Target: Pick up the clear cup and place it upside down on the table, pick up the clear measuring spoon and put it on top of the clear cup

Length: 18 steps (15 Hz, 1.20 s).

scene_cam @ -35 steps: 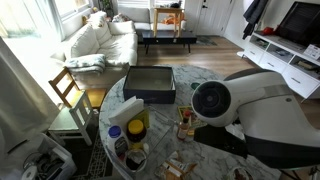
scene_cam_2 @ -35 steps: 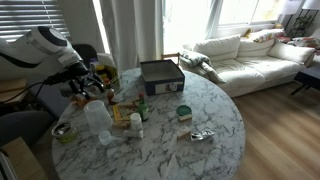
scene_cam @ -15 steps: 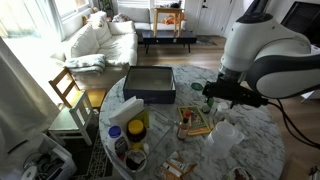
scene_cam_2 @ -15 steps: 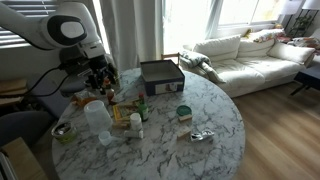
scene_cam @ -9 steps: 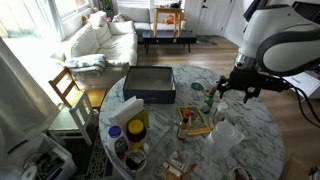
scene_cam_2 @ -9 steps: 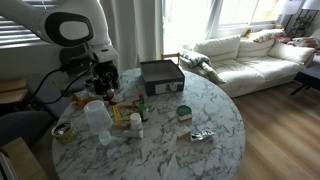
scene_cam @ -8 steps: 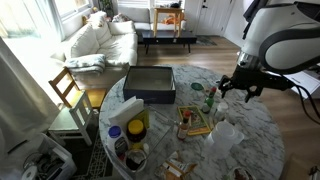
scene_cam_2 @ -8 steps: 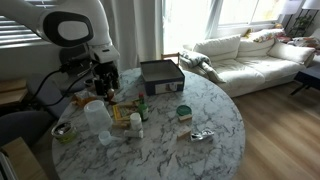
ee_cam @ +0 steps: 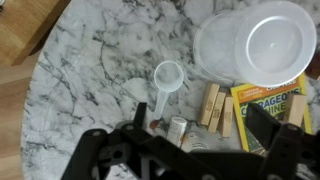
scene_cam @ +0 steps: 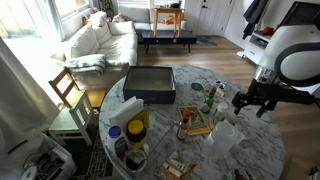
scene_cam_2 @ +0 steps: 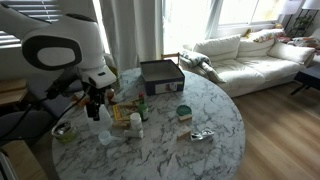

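The clear cup (ee_cam: pixel 255 45) stands upside down on the marbled table (ee_cam: pixel 80 60), at the upper right of the wrist view. It also shows in an exterior view (scene_cam: pixel 224 133). The clear measuring spoon (ee_cam: pixel 165 82) lies on the table just left of the cup, bowl up. My gripper (ee_cam: pixel 190 150) hovers above them, open and empty, its black fingers spread wide at the bottom of the wrist view. In both exterior views the gripper (scene_cam: pixel 252 100) (scene_cam_2: pixel 97 100) hangs over the table's edge near the cup; in one the arm partly covers the cup.
Wooden blocks (ee_cam: pixel 213 105), a yellow magazine (ee_cam: pixel 270 100) and a small lying bottle (ee_cam: pixel 175 130) sit below the cup. A green bottle (scene_cam: pixel 209 97), a black box (scene_cam: pixel 150 82) and a yellow-topped jar (scene_cam: pixel 137 128) stand on the table. A wooden chair (scene_cam: pixel 70 92) is beside it.
The arm has shifted a little and turned, staying near the cup. The cup and spoon have not moved.
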Motion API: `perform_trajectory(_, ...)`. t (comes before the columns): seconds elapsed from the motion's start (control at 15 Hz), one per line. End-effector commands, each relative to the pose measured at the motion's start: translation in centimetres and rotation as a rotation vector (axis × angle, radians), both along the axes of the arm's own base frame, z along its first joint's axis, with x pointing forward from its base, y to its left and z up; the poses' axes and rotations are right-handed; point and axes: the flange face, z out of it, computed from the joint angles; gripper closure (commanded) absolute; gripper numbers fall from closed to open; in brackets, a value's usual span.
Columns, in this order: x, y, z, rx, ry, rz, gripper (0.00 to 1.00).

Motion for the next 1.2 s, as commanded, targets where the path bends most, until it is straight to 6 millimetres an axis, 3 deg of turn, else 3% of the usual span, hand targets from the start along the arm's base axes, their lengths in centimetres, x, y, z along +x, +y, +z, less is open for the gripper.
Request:
perform_trajectory(0.0, -0.2, 0.2, -0.3, -0.005, 0.001, -0.003, 0.00)
perform_trajectory(0.2, -0.2, 0.5, -0.4, -0.010, 0.002, -0.006, 0.00)
perform_trajectory(0.4, -1.5, -1.1, -2.9, 0.068, 0.015, -0.051, 0.00)
perform_trajectory(0.8, -5.0, -4.2, -5.9, 0.121, -0.006, -0.104, 0.00)
perform_trajectory(1.07, -6.7, -3.8, -7.7, 0.196, -0.044, -0.105, 0.00)
perform_trajectory(1.13, -5.5, -4.3, -7.9, 0.199, -0.050, -0.099, 0.00)
